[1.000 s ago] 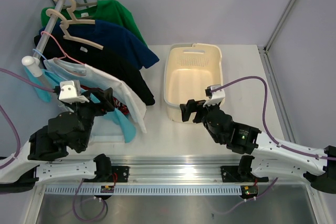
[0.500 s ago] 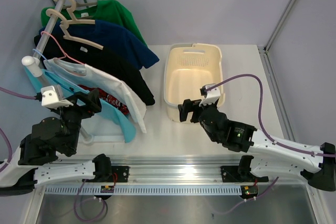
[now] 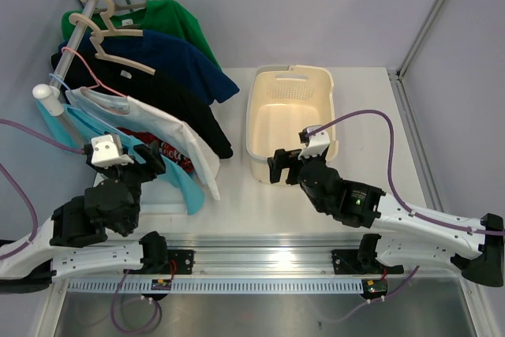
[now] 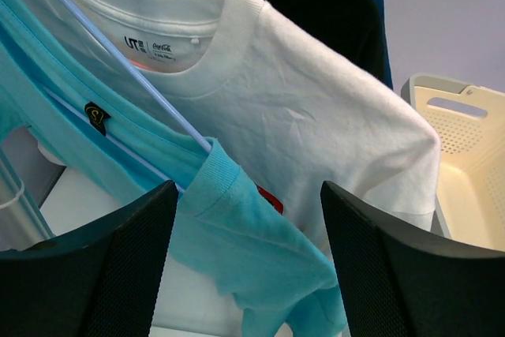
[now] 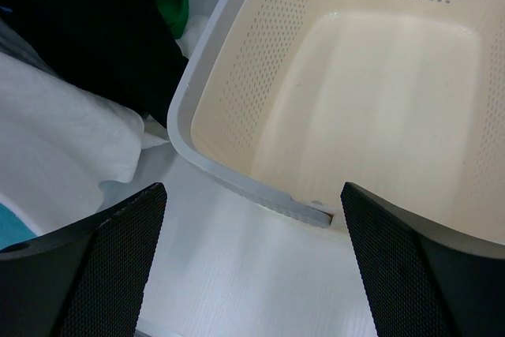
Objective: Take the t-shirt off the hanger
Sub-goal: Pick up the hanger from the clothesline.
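The light blue t-shirt [image 4: 237, 234] hangs at the near end of the row, just in front of a white shirt [image 4: 316, 132]. A thin blue hanger [image 4: 142, 88] goes in through its neck hole. The cloth droops down, loose and wrinkled

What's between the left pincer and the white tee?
The teal tee on its blue hanger hangs between the left pincer and the white tee. The left wrist view shows it.
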Action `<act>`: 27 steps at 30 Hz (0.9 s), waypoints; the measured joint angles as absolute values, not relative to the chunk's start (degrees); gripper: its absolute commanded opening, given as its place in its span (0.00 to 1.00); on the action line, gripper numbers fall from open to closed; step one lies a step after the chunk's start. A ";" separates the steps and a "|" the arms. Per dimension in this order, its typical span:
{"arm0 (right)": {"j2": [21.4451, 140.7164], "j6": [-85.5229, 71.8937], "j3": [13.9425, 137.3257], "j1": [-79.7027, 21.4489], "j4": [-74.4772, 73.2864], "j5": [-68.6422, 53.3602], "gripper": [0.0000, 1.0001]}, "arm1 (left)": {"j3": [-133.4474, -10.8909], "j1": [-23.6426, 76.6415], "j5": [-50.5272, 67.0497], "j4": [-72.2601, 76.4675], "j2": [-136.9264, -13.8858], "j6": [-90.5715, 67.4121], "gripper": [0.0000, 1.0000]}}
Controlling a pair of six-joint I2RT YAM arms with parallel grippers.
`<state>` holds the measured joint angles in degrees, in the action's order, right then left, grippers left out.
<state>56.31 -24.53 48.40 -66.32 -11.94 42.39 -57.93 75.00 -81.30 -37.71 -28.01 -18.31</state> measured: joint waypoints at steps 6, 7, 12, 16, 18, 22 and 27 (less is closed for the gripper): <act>56.31 -24.82 48.42 -66.32 -11.97 42.39 0.99 | -56.12 74.96 -81.97 -37.76 -28.73 -19.16 0.69; 56.31 -24.84 48.42 -66.32 -11.97 42.39 0.99 | -55.79 74.91 -82.00 -37.76 -28.84 -19.33 0.69; 56.31 -24.88 48.42 -66.32 -12.10 42.39 0.99 | -53.76 74.65 -82.00 -37.74 -28.93 -20.25 0.66; 56.31 -24.88 48.42 -66.32 -12.34 42.37 1.00 | -52.16 74.35 -82.00 -37.80 -28.86 -20.86 0.61; 56.31 -24.88 48.42 -66.32 -12.34 42.35 1.00 | -51.88 74.24 -82.00 -37.82 -28.86 -20.95 0.56; 56.47 -24.88 48.66 -66.32 -12.53 42.35 0.99 | -51.88 74.17 -81.97 -37.76 -28.84 -21.08 0.43; 57.32 -24.88 49.39 -66.32 -13.10 42.35 0.99 | -52.47 74.17 -81.21 -37.80 -28.82 -20.95 0.21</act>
<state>57.32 -24.88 49.39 -66.32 -13.10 42.35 -52.47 74.17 -81.21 -37.80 -28.82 -20.95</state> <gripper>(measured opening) 0.993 0.300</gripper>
